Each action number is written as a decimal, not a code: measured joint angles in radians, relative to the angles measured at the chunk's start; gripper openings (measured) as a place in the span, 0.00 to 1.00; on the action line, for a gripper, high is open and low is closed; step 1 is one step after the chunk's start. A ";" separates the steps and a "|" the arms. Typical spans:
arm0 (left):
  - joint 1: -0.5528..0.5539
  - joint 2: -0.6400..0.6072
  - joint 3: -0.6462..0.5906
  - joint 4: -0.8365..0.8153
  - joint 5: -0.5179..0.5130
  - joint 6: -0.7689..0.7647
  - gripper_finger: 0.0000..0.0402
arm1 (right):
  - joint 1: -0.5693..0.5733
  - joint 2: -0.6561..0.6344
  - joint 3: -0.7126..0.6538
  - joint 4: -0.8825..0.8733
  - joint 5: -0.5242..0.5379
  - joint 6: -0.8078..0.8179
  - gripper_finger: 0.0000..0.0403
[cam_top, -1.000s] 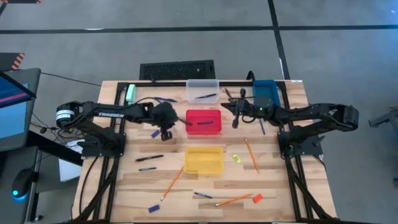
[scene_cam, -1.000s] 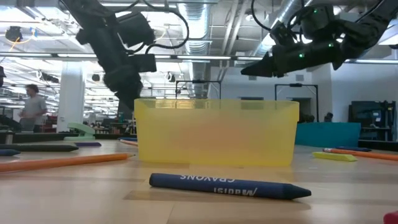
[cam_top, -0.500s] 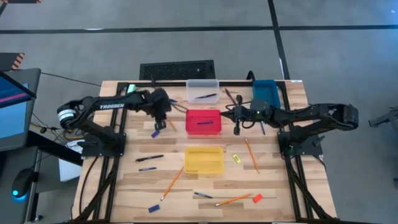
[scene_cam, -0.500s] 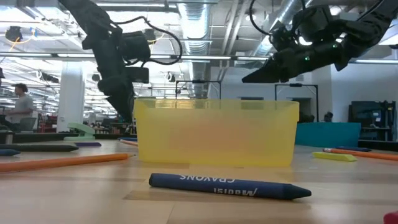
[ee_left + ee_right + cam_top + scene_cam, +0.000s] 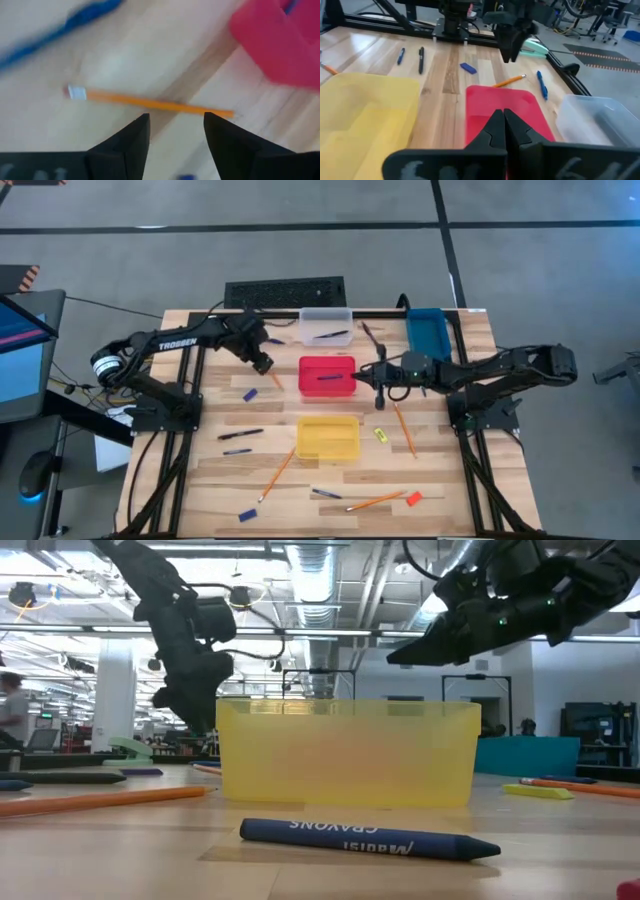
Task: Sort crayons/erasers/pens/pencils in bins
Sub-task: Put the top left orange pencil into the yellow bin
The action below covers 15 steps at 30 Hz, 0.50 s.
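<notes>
My left gripper (image 5: 262, 364) (image 5: 175, 131) stands open just above an orange pencil (image 5: 150, 103) (image 5: 275, 379) that lies flat on the table left of the red bin (image 5: 327, 376). Its fingers stand over the pencil's middle and touch nothing. My right gripper (image 5: 372, 376) (image 5: 504, 123) is shut and empty, hovering at the red bin's right edge. A dark pen (image 5: 331, 378) lies in the red bin and another (image 5: 331, 335) in the clear bin (image 5: 326, 326). The blue bin (image 5: 425, 332) stands far right, the yellow bin (image 5: 328, 437) in the middle.
Loose pencils (image 5: 404, 430) (image 5: 278, 475), pens (image 5: 240, 434) (image 5: 265, 340), blue crayons (image 5: 250, 394) (image 5: 370, 838) and four small erasers (image 5: 381, 434) (image 5: 414, 498) lie scattered on the table. A pale green block (image 5: 210, 330) sits far left. A black perforated panel lies beyond the far edge.
My left gripper has drawn away from the red bin toward the table's far edge, come over the pencil, and opened. My right gripper has shifted a little toward the near edge and the red bin, staying shut.
</notes>
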 joint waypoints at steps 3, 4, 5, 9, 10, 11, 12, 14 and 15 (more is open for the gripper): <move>-0.025 0.000 0.001 0.040 -0.018 0.264 0.44 | 0.021 0.000 0.000 0.007 0.001 -0.038 0.00; -0.035 0.000 0.001 0.047 -0.029 0.349 0.44 | 0.026 0.000 0.000 0.020 0.002 -0.068 0.00; -0.046 0.000 0.001 0.052 -0.037 0.433 0.43 | 0.028 0.000 0.000 0.036 0.001 -0.093 0.00; -0.081 0.000 0.001 0.056 -0.096 0.667 0.39 | 0.018 0.000 0.012 0.048 0.000 -0.128 0.00; -0.086 0.000 0.001 0.058 -0.110 0.698 0.38 | 0.017 0.000 0.016 0.049 0.000 -0.128 0.00; -0.089 0.000 0.001 0.060 -0.120 0.723 0.37 | 0.016 0.000 0.018 0.047 0.000 -0.128 0.00; -0.093 0.001 0.001 0.064 -0.124 0.741 0.36 | 0.018 0.000 0.018 0.043 -0.007 -0.127 0.00; -0.100 0.001 0.001 0.060 -0.119 0.776 0.35 | 0.026 0.000 0.018 0.031 -0.019 -0.105 0.00; -0.105 0.001 0.001 0.052 -0.115 0.797 0.35 | 0.032 0.000 0.018 0.022 -0.022 -0.095 0.00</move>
